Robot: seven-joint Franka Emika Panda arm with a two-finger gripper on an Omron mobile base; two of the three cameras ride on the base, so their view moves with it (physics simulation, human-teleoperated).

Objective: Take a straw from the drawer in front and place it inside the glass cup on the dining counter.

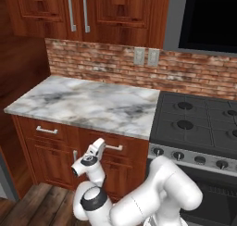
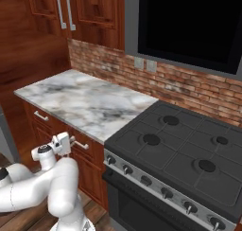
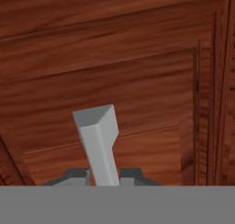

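A red-brown kitchen: marble worktop (image 1: pixel 88 102) under a brick backsplash (image 1: pixel 115 65), black stove (image 1: pixel 199 128) to its right, wooden cabinets below and above.

The gripper (image 1: pixel 102 145) is low at the cabinet front, clenched on the silver bar handle (image 1: pixel 115 147) of the drawer (image 1: pixel 122 148), the one just left of the stove and directly under the worktop edge. In the hand view the handle (image 3: pixel 98 142) runs up between the two dark finger tips, with the drawer's wood panel (image 3: pixel 137 94) close behind it. The drawer front sits flush with its neighbours, closed. A second drawer (image 1: pixel 39 130) with the same kind of handle lies further left. From the right base view the gripper (image 2: pixel 66 142) meets the handle (image 2: pixel 80 144) at its left end, and the white arm bends up from the lower left.
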